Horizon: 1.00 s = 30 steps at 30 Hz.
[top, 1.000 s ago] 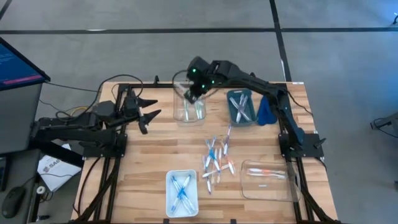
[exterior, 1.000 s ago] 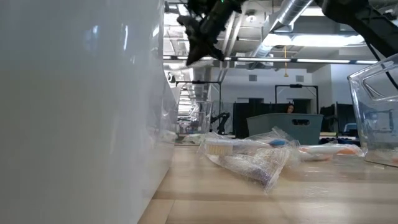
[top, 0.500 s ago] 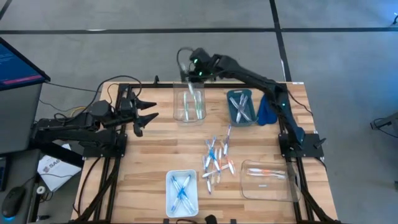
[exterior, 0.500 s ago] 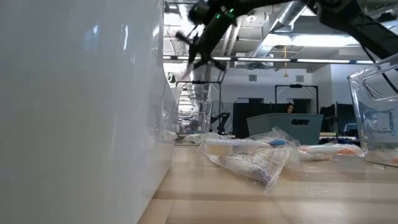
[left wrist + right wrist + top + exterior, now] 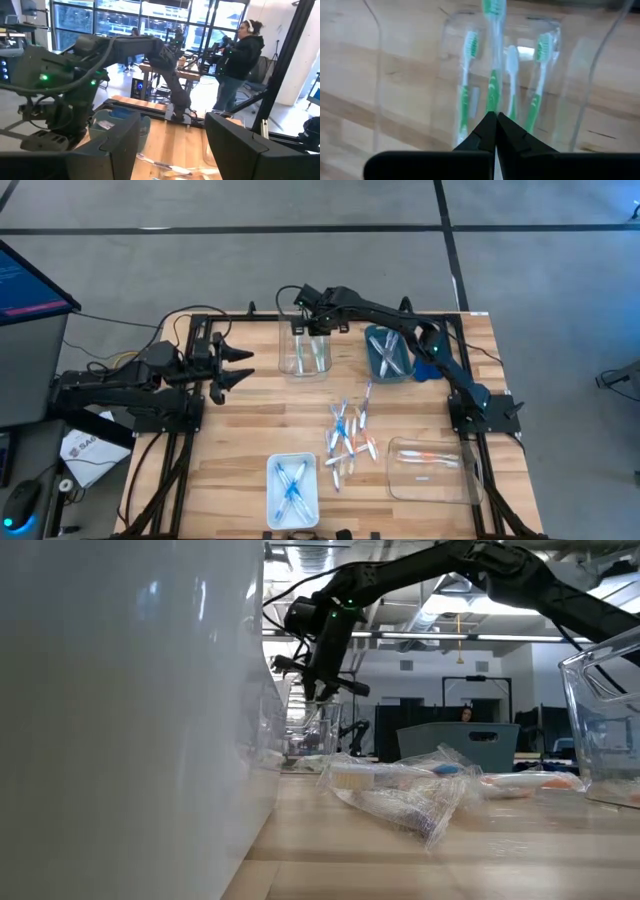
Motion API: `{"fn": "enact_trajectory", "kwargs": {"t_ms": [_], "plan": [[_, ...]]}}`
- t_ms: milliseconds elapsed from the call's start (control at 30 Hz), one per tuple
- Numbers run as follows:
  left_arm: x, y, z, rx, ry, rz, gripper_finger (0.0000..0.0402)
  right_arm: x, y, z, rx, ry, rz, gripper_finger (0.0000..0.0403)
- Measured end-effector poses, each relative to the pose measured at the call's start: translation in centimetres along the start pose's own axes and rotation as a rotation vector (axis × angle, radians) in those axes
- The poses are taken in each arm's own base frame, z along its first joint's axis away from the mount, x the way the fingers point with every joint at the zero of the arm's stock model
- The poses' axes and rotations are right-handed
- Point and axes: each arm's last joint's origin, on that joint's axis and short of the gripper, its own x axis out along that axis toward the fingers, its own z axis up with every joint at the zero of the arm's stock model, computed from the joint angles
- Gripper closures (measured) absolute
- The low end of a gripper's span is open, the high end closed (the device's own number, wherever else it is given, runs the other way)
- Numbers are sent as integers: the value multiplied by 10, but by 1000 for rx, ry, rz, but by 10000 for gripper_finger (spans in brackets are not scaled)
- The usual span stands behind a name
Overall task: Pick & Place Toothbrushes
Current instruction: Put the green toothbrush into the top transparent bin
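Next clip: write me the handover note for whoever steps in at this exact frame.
Right tool: shut, over the clear bin at the table's far side, pinching a green toothbrush that hangs into it.
Left tool: open, empty, waiting at the table's left side.
Done: three green toothbrushes lie in the clear bin, blue ones in the white tray near the front edge, some in the teal bin, two orange brushes in the clear container at front right.
Left: release the held brush, then sort the loose pile mid-table.
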Motion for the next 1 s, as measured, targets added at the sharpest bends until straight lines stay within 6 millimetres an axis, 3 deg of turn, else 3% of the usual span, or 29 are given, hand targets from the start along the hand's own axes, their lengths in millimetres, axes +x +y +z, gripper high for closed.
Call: {"fn": "enact_trajectory", "kwargs": {"t_ms": [667,1000], "plan": [[-3,-19,-1,-64,6,-153,183,-2,-1,-26,-15,14,-196,403],[-7,-34,3,-82,-29,-277,183,47,2,-40,-32,17,-257,403]]}}
